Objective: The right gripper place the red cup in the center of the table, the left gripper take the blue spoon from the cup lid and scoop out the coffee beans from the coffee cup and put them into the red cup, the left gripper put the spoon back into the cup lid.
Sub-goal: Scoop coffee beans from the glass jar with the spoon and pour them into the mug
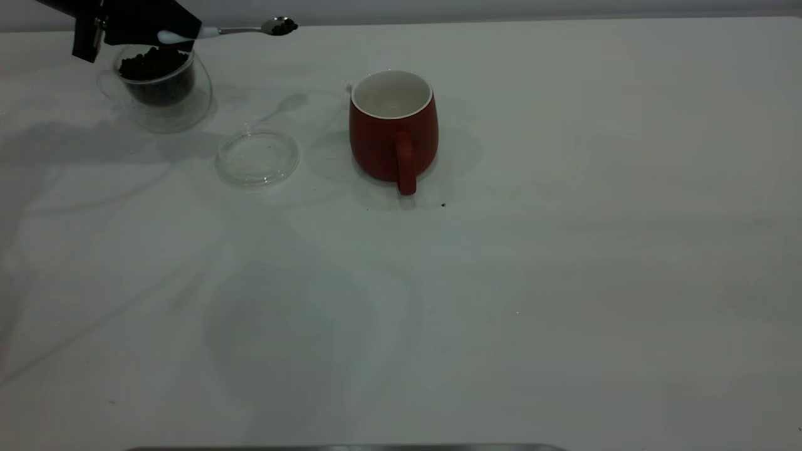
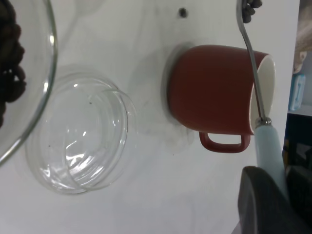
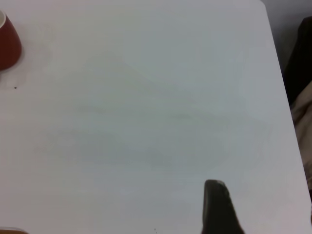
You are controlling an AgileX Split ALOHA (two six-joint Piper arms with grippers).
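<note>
Your black left gripper (image 1: 164, 32) is clamped on the pale-blue handle of the small metal spoon (image 1: 241, 29), held above the clear glass coffee cup (image 1: 160, 88); dark coffee beans (image 1: 282, 26) lie in its bowl. The dark-red ceramic cup (image 1: 393, 133) stands upright near the middle of the white table (image 1: 564, 250), with the clear round glass lid (image 1: 257, 158) lying beside it. One finger (image 3: 219, 207) of your right gripper shows clearly; the gripper is partly open.

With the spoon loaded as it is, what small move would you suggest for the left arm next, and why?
Probably carry it sideways toward the red cup: the left gripper holds the blue spoon level above the coffee cup, coffee beans in its bowl, short of the red cup's rim.
</note>
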